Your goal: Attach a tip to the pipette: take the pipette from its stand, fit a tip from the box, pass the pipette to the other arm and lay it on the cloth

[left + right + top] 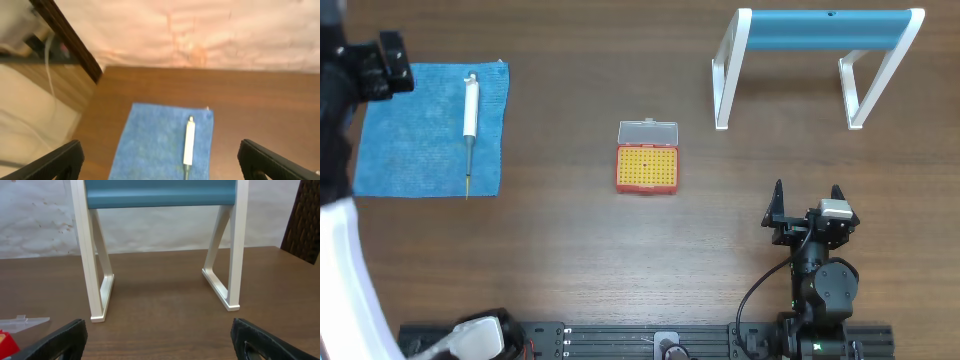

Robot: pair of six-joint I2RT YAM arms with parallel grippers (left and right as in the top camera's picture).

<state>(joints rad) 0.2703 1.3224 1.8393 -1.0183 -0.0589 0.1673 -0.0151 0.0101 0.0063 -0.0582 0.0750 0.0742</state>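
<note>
Wooden table (pixel 620 270), white-and-blue stand (pixel 820 30) at far right, blue cloth (pixel 415 140) at far left bearing the tipped pipette (pixel 470 108).
Open-fingered left gripper (pixel 160 150) above cloth, open-fingered right gripper (pixel 807 195) facing stand. Probably light, rigid, slick: hold mid-barrel, sparing fragile tip (pixel 467 183).

A slender white pipette (pixel 189 142) lies along the blue cloth's (pixel 145 137) right side; the left gripper's (pixel 160 146) fingers (pixel 61 162) stand wide apart.

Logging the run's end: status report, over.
Left gripper open above cloth. Right gripper open by its base. Pipette flat on cloth, tip on. Nothing in the way.
</note>
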